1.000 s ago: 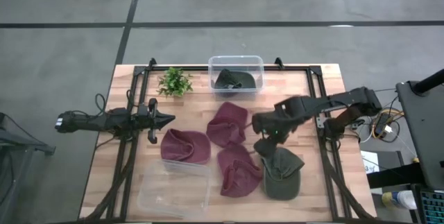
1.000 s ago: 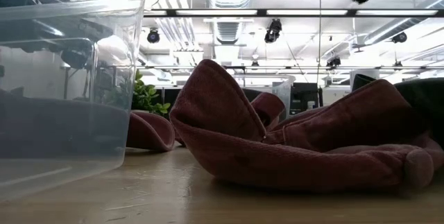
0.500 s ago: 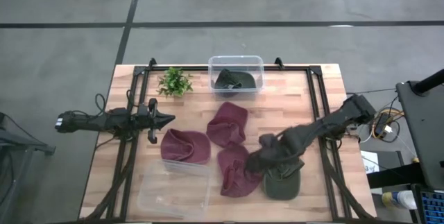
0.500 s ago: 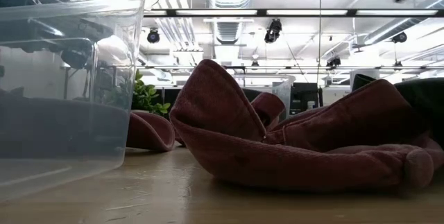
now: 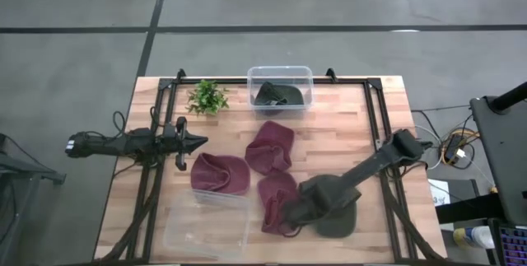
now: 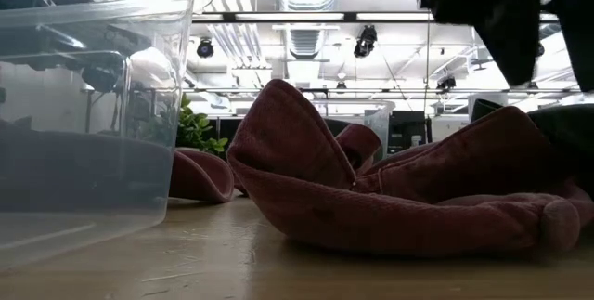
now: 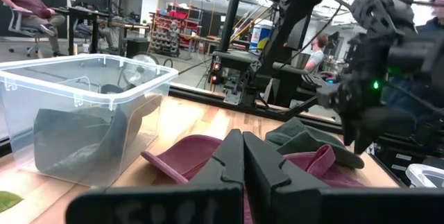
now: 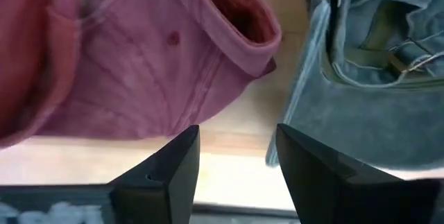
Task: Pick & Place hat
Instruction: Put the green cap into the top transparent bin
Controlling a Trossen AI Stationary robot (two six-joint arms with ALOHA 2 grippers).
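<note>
Three maroon caps lie on the wooden table: one at the left (image 5: 221,174), one in the middle (image 5: 272,147), one nearer the front (image 5: 278,200). A green cap (image 5: 336,217) lies to the right of the front one. My right gripper (image 5: 288,213) hangs open above the seam between the front maroon cap (image 8: 139,78) and the green cap (image 8: 368,92), its fingers (image 8: 182,161) clear of both. It also shows at the top of the low view (image 6: 506,12). My left gripper (image 5: 194,142) waits shut at the table's left side (image 7: 243,165).
A clear bin (image 5: 280,89) at the far edge holds another green cap. An empty clear bin (image 5: 207,226) stands at the near left. A small green plant (image 5: 207,97) sits at the far left. Black frame rails (image 5: 375,126) run along both sides.
My right gripper has swung from over the table's middle right toward the near edge and leftward, and has come down over the front maroon cap and the green cap. The caps have kept their places.
</note>
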